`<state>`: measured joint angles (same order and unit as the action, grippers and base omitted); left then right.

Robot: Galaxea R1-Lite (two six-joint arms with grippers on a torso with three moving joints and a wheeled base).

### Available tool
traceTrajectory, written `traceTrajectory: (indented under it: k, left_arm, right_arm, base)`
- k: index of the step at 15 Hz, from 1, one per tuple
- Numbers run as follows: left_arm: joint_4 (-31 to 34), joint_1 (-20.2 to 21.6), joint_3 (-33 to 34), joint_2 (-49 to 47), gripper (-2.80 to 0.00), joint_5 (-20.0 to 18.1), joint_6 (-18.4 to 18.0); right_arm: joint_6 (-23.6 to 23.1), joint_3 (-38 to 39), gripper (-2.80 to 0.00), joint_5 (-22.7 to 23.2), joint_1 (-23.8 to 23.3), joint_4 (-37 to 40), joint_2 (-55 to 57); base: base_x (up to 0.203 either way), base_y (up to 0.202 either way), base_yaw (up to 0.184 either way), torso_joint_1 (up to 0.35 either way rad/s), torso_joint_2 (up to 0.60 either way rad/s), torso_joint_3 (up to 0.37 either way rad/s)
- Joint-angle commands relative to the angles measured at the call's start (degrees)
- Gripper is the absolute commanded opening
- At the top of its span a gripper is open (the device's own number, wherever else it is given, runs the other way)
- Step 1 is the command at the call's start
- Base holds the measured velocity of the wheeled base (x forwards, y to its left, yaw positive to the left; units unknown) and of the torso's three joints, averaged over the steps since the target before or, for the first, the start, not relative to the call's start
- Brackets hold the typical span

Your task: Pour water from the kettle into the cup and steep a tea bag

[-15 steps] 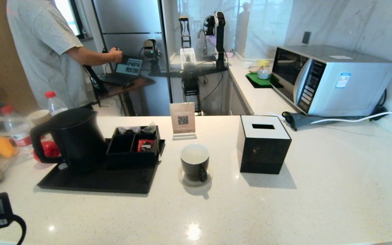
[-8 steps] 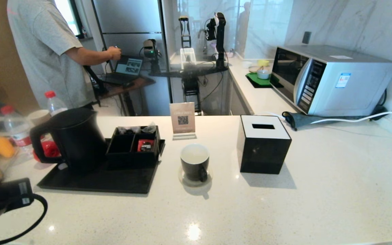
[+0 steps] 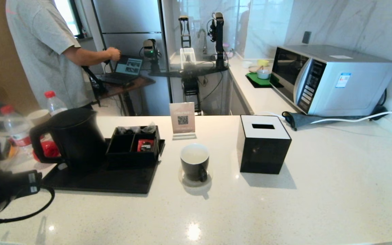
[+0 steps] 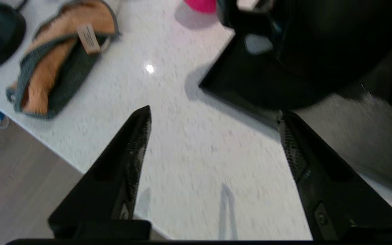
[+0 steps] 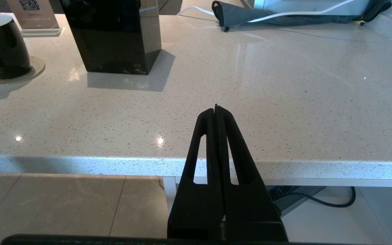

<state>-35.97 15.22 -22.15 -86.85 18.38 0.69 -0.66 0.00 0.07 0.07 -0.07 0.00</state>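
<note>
The matte black kettle (image 3: 75, 136) stands on the left end of a black tray (image 3: 114, 182), with its loop handle toward the left. In the left wrist view the kettle (image 4: 335, 44) looms just beyond my fingers. My left gripper (image 4: 214, 115) is open over bare counter beside the tray's corner and holds nothing. The left arm (image 3: 9, 185) shows at the head view's left edge. The black cup (image 3: 195, 162), white inside, sits on a clear coaster mid-counter. No water shows. A red packet (image 3: 145, 145) lies in a black compartment box. My right gripper (image 5: 216, 109) is shut and empty at the counter's front edge.
A black tissue box (image 3: 263, 143) stands right of the cup, and a QR sign (image 3: 182, 119) behind it. Red-capped bottles (image 3: 15, 129) and a paper cup (image 3: 39, 117) crowd the far left. An orange-grey cloth (image 4: 60, 58) lies near the left edge. The microwave (image 3: 328, 80) is back right. A person (image 3: 46, 51) stands behind the counter.
My left arm has come down and moved forward and right, toward the tray and kettle. The kettle, the cup and the right arm have not moved.
</note>
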Motion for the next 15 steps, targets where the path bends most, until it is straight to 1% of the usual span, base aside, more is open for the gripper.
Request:
traceTrajectory:
  k: [1, 4, 5, 6, 10, 13, 15]
  left_arm:
    - [-9.6, 2.1, 0.4, -8.1, 0.0, 0.0, -1.1]
    - [-25.6, 4.6, 2.0, -16.8, 0.0, -1.4, -2.1]
    - [-29.3, 5.0, 2.4, -18.6, 0.0, -2.1, -2.7]
    - [-32.1, 5.3, 2.7, -20.1, 0.0, -2.5, -3.3]
    - [-39.3, 5.3, 2.3, -25.0, 0.0, -3.0, -4.4]
    - [-46.1, 5.4, 2.1, -29.0, 0.0, -3.0, -4.6]
    - [-48.7, 5.4, 2.1, -30.5, 0.0, -3.0, -4.6]
  right_arm:
    - [0.0, 0.0, -2.8, 0.0, 0.0, 0.0, 0.0]
    - [0.0, 0.0, -2.8, 0.0, 0.0, 0.0, 0.0]
    - [0.0, 0.0, -2.8, 0.0, 0.0, 0.0, 0.0]
    - [0.0, 0.0, -2.8, 0.0, 0.0, 0.0, 0.0]
    - [0.0, 0.0, -2.8, 0.0, 0.0, 0.0, 0.0]
    - [0.0, 0.0, -2.8, 0.0, 0.0, 0.0, 0.0]
    - [0.0, 0.0, -2.8, 0.0, 0.0, 0.0, 0.0]
  base:
    - [0.0, 0.0, 0.0, 0.0, 0.0, 0.0]
    - [0.0, 0.0, 0.0, 0.0, 0.0, 0.0]
    - [0.0, 0.0, 0.0, 0.0, 0.0, 0.0]
    - [0.0, 0.0, 0.0, 0.0, 0.0, 0.0]
    - [0.0, 0.0, 0.0, 0.0, 0.0, 0.0]
    - [0.0, 0.0, 0.0, 0.0, 0.0, 0.0]
    - [0.0, 0.0, 0.0, 0.0, 0.0, 0.0]
